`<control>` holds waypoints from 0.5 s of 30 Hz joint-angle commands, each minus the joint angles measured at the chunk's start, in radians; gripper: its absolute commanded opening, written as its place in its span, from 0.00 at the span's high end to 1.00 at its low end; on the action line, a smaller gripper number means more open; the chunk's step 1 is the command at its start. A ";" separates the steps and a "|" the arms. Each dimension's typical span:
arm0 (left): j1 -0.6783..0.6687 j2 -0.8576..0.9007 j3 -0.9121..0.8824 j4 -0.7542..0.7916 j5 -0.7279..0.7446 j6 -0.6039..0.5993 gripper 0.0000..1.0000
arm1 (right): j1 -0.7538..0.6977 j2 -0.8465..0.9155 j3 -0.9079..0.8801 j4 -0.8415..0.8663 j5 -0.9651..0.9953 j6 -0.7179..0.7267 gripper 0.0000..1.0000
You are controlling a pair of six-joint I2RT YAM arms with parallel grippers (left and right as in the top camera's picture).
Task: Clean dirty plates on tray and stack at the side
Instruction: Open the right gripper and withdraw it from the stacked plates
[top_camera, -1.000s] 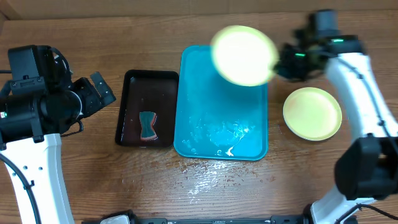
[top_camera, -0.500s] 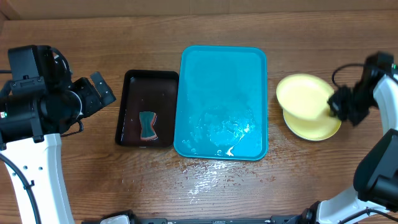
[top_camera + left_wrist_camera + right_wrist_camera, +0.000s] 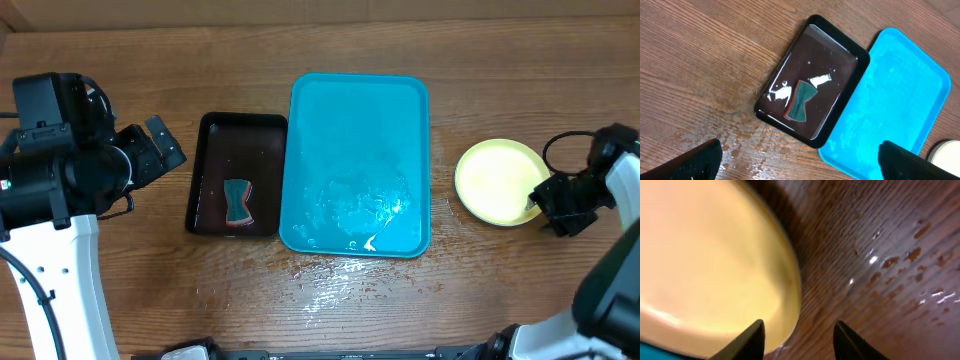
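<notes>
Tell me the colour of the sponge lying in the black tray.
Dark teal-green sponge with a reddish edge; clearest in the left wrist view.

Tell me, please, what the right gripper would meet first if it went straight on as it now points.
Probably the rim of the yellow-green plate, just ahead of the right gripper; depth is unclear, so possibly the table.

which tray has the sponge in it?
The smaller black tray: the sponge lies in its wet bottom. The bigger turquoise tray beside it shows only water streaks.
</notes>
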 commanded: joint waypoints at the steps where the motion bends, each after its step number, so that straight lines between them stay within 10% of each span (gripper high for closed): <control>1: 0.005 0.005 0.008 0.003 -0.011 0.008 0.00 | 0.036 -0.173 0.003 0.002 -0.048 -0.062 0.53; 8: 0.005 0.005 0.008 0.003 -0.011 0.008 0.00 | 0.226 -0.547 0.003 0.007 -0.394 -0.392 0.50; 9: 0.005 0.005 0.008 0.003 -0.011 0.008 0.00 | 0.262 -0.595 0.003 0.011 -0.404 -0.396 0.44; 11: 0.005 0.005 0.008 0.003 -0.011 0.008 0.00 | 0.325 -0.674 0.003 0.019 -0.403 -0.389 0.00; 15: 0.005 0.005 0.008 0.004 -0.011 0.008 0.00 | 0.421 -0.779 0.003 0.021 -0.410 -0.380 0.00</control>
